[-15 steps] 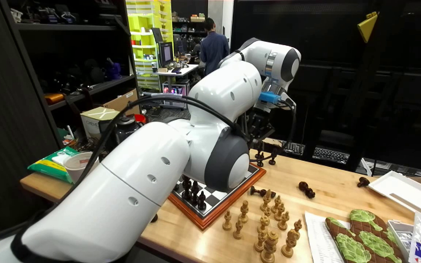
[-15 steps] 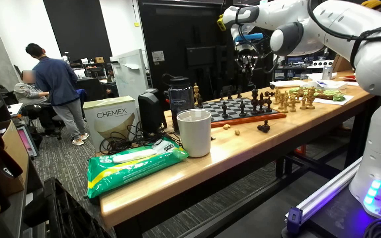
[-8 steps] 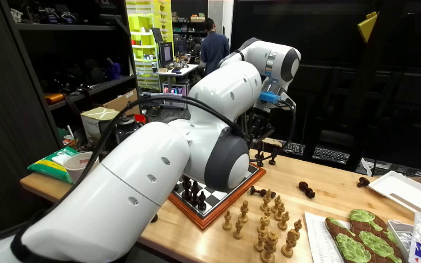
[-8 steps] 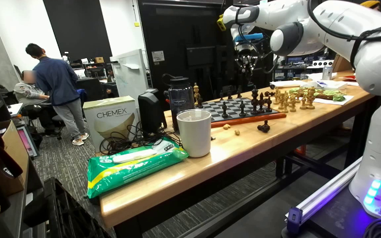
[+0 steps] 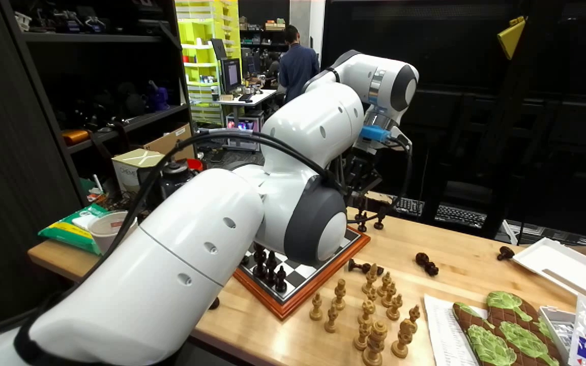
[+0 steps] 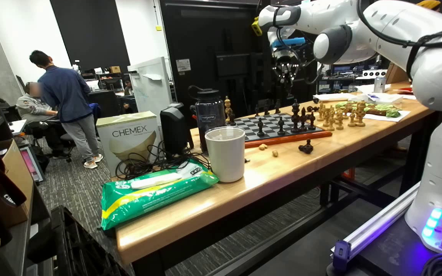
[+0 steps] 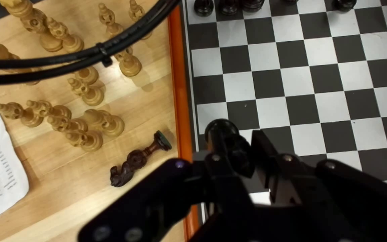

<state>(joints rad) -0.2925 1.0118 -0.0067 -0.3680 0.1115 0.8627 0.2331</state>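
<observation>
Wrist view: the gripper [image 7: 240,149], jaws drawn in, pinches 1 dark chess piece [image 7: 236,148] over the chessboard [image 7: 301,80]. It looks like polished turned wood: probably light, stiff, slippery, best held at its waist. In an exterior view, it hangs above the smooth tabletop [image 6: 267,168]. In an exterior view, carved tan pieces [image 5: 340,295] stand beside the board.

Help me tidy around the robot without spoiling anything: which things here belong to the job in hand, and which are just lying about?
Apparently in the job:
the gripper, shut on a dark chess piece
the chessboard
the dark pieces standing on it
the light wooden pieces

Probably just lying about:
green packet
white cup
dark bottle
Chemex box
quilted cloth
</observation>
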